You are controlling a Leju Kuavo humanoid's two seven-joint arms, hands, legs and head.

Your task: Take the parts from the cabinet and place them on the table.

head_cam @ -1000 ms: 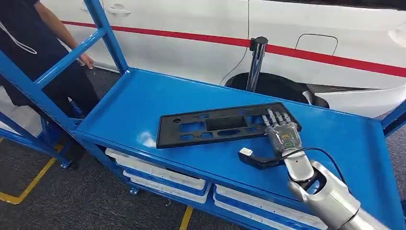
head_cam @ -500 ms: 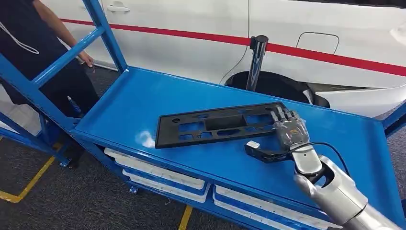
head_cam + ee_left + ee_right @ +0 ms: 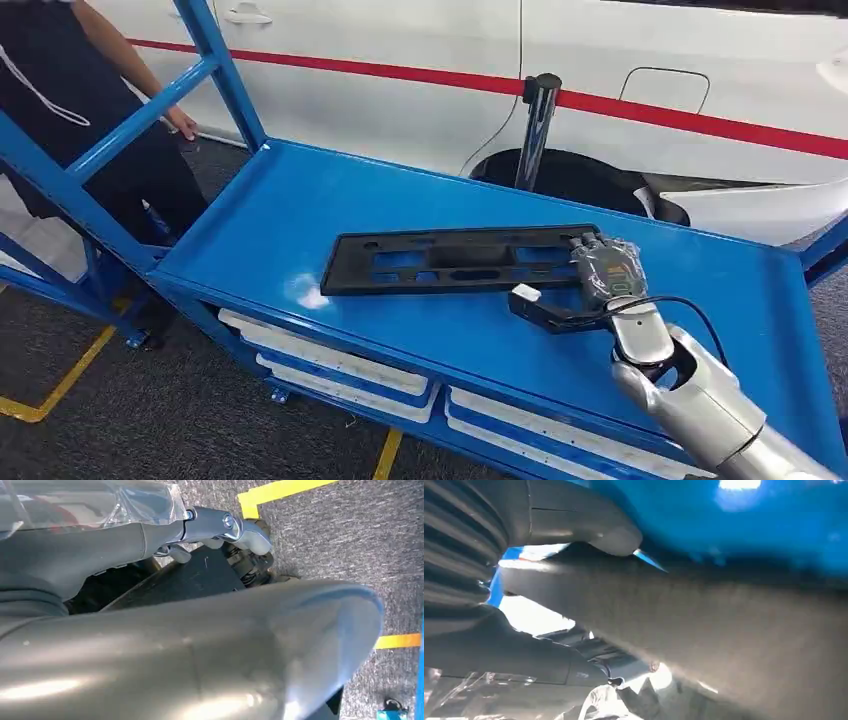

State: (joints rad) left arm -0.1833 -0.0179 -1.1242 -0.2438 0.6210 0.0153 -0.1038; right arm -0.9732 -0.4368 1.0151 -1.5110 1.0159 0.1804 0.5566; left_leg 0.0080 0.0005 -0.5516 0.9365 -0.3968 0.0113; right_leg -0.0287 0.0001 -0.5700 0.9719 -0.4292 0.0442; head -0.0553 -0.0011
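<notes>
Part (image 3: 455, 261): long black plastic panel w/ cutouts, lying near centre of frame on the blue tabletop (image 3: 300, 215), its right end at the right robot hand (image 3: 605, 270). That end looks tipped up off the surface; left end rests down. Nearest, lower right of frame, the silver right arm (image 3: 700, 410) comes in, w/ a black wrist cam bracket (image 3: 545, 308) sticking out to its left. Right robot hand is curled over the panel's right end, fingers closed on the edge; right wrist view shows the thumb (image 3: 589, 527) & a dark finger either side of the panel edge (image 3: 704, 630), so it has hold. Left robot hand (image 3: 220, 525) shows in left wrist view over grey floor; can't tell how far open. Below tabletop, white trays (image 3: 330, 355). Beyond, chrome post (image 3: 535, 125) w/ red barrier belt, then white car. Upper left: blue frame (image 3: 150, 115), person in dark clothes (image 3: 90, 90).
</notes>
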